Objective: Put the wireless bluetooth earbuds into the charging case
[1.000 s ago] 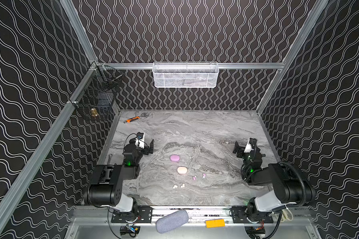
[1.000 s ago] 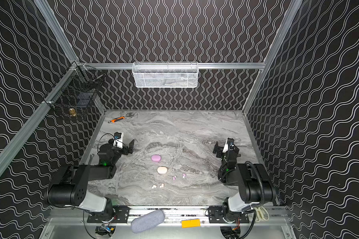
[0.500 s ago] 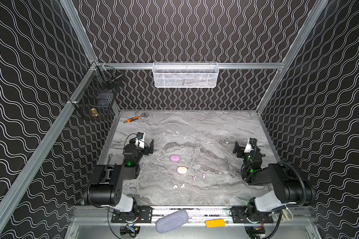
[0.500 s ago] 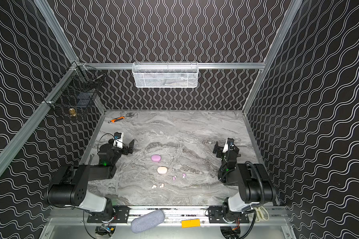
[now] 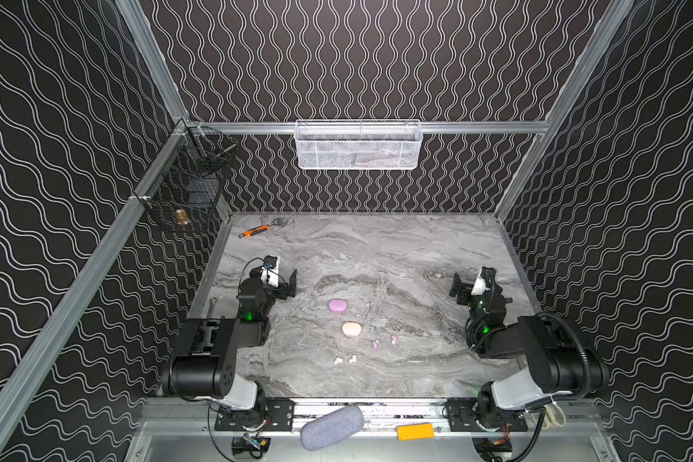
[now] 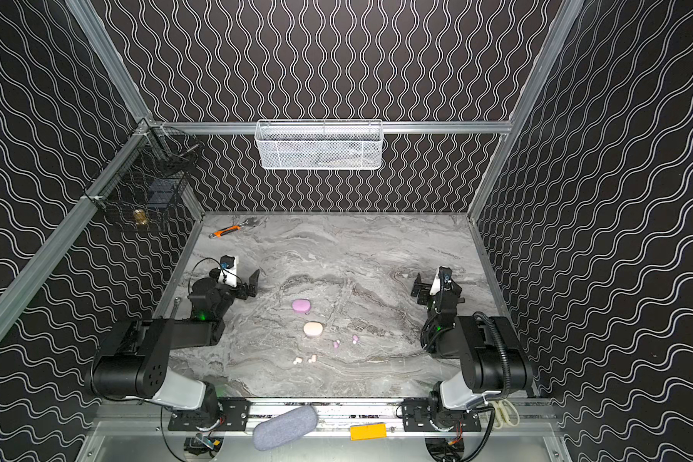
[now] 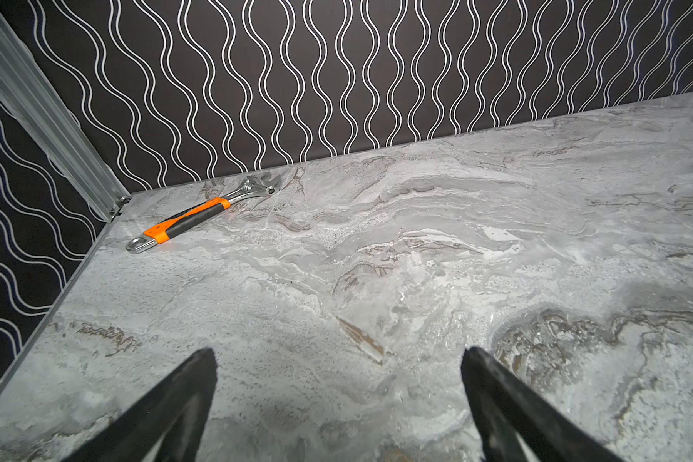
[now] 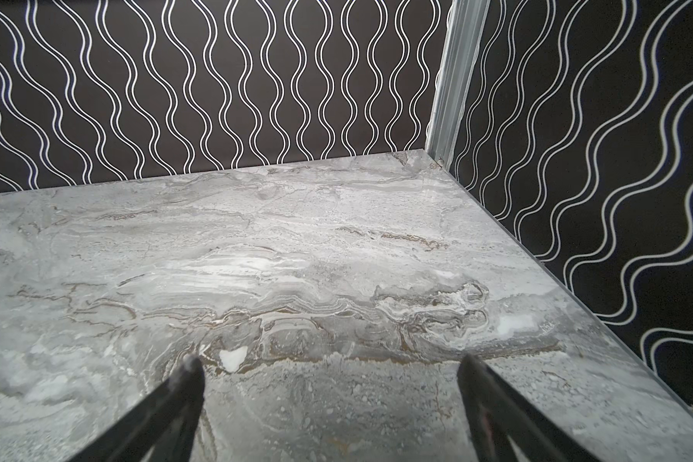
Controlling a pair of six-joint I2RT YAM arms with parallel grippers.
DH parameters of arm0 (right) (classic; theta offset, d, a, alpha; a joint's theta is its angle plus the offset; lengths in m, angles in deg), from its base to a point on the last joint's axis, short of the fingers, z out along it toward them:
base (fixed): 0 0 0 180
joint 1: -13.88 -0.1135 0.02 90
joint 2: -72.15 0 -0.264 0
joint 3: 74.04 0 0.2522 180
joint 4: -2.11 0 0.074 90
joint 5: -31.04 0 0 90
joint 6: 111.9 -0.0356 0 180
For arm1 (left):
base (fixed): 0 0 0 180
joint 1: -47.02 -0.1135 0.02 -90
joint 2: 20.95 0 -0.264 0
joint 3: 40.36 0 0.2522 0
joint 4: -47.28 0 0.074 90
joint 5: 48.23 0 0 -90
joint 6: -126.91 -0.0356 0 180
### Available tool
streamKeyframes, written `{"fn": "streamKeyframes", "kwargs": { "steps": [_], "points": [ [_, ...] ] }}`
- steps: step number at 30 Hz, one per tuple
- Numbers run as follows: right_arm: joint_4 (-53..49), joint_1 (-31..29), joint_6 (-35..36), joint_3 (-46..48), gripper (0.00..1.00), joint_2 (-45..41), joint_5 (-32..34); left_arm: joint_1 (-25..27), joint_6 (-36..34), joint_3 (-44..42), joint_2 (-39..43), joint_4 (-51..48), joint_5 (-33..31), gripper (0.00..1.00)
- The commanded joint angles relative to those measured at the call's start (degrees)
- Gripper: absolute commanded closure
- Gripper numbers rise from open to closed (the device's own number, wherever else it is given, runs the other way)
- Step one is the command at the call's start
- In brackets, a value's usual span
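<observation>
Tabletop point(image 5: 397, 256) of grey marble carries all four buds loose, none of them in a case. The two cream-white earbuds point(image 5: 338, 361) sit side by side closest to the near edge. The two lilac-pink earbuds point(image 5: 375, 343) lie a little farther back and to the right, slightly apart from each other. The cream case point(image 5: 351, 329) rests just left of the lilac pair, and the lilac case point(image 5: 337, 305) lies just beyond it toward the far wall; in both top views each shows as a smooth rounded pebble. The left gripper point(image 7: 337, 354) stands at the left side of the table, well apart from the cases, its jaws spread wide with only bare marble between them. The right gripper point(image 8: 329, 360) stands at the right side, also spread wide and holding nothing. An orange-handled wrench point(image 7: 201, 214) lies in the far left corner. A white mesh basket point(image 5: 357, 146) hangs on the far wall and a black wire basket point(image 5: 189, 192) on the left wall.
</observation>
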State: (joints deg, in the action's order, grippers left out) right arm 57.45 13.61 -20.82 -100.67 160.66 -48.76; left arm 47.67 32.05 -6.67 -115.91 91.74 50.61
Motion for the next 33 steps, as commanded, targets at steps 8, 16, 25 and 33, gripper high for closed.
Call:
{"fn": "streamKeyframes", "kwargs": {
  "steps": [8, 16, 25, 33],
  "points": [
    [3.3, -0.1, 0.1, -0.1, 0.00, 0.1, 0.4, 0.0, 0.3, 0.1, 0.1, 2.0, 0.2, 0.01],
    [4.4, -0.1, -0.5, 1.0, 0.00, -1.8, 2.7, 0.0, 0.7, -1.0, 4.6, 1.2, -0.9, 0.01],
    [-33.6, -0.1, -9.0, -14.3, 0.00, -12.9, 10.7, 0.0, -2.1, 5.0, 18.2, -21.2, 4.2, 0.01],
    [-68.8, -0.3, -23.9, -32.5, 0.00, -20.2, 9.2, 0.4, -10.3, 21.9, 20.9, -59.3, 13.8, 0.01]
  ]
}}
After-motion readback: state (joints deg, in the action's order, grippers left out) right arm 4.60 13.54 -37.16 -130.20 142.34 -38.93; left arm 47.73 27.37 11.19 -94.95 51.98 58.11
